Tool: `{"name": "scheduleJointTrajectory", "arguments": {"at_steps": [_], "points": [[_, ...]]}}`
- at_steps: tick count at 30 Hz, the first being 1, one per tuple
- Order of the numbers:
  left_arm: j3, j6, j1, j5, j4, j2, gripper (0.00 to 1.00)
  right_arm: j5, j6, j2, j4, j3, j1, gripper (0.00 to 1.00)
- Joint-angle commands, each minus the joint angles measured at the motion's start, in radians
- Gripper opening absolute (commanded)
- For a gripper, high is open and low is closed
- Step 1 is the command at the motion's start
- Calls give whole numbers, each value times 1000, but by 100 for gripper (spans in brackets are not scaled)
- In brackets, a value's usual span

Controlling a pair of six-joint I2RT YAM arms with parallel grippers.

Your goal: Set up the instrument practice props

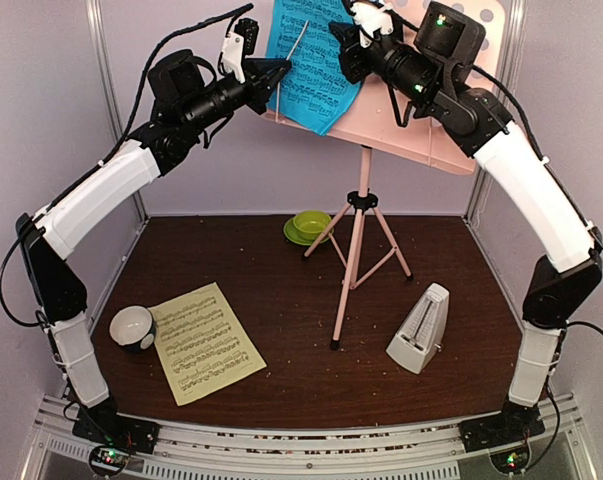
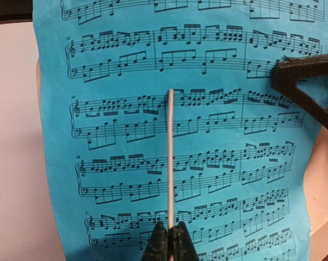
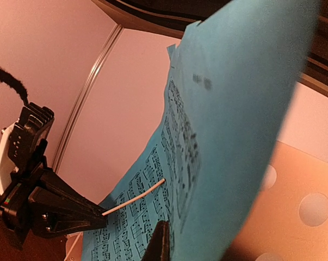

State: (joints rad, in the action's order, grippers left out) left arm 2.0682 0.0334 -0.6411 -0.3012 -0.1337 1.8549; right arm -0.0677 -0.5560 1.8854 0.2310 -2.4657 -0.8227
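Note:
The pink music stand point(image 1: 357, 240) stands on its tripod at centre, with its hole-punched desk point(image 1: 406, 125) high up. A blue sheet-music page point(image 1: 311, 70) lies against the desk. My left gripper point(image 1: 279, 76) is shut on the stand's thin pink wire arm point(image 2: 169, 163), which crosses the page's front; the fingers point(image 2: 159, 244) pinch its middle. My right gripper point(image 1: 344, 42) grips the blue page's point(image 3: 234, 136) upper right edge, with one finger point(image 3: 161, 242) showing and the other hidden behind the paper. A pale-yellow page point(image 1: 203, 342) lies flat front left. The white metronome point(image 1: 421, 330) stands front right.
A green bowl on a saucer point(image 1: 309, 225) sits behind the tripod legs. A small white-and-black cup point(image 1: 133, 328) sits beside the yellow page's left edge. The booth's walls and metal rails close in the dark wooden table point(image 1: 281, 270).

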Motion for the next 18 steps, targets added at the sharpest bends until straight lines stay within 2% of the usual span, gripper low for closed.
{"name": "scheduleJointTrajectory", "arguments": {"at_steps": [1, 9, 11, 12, 13, 16, 18], "points": [[1, 15, -3, -41, -28, -34, 0, 39, -76, 14, -38, -28, 8, 2], [15, 8, -3, -45, -24, -24, 0, 61, -122, -5, -28, -23, 15, 1], [20, 4, -3, -42, -23, -21, 0, 59, -120, -11, -28, -15, 16, 8], [21, 2, -3, -40, -24, -20, 6, 57, -122, -12, -30, -12, 15, 19], [21, -1, -3, -39, -26, -20, 12, 50, -125, -14, -32, -8, 16, 25], [23, -8, -3, -39, -28, -23, 26, 28, -134, -21, -43, 3, 17, 37], [21, -16, -4, -29, -29, -27, 35, 17, -134, -29, -56, 7, 17, 40]]}}
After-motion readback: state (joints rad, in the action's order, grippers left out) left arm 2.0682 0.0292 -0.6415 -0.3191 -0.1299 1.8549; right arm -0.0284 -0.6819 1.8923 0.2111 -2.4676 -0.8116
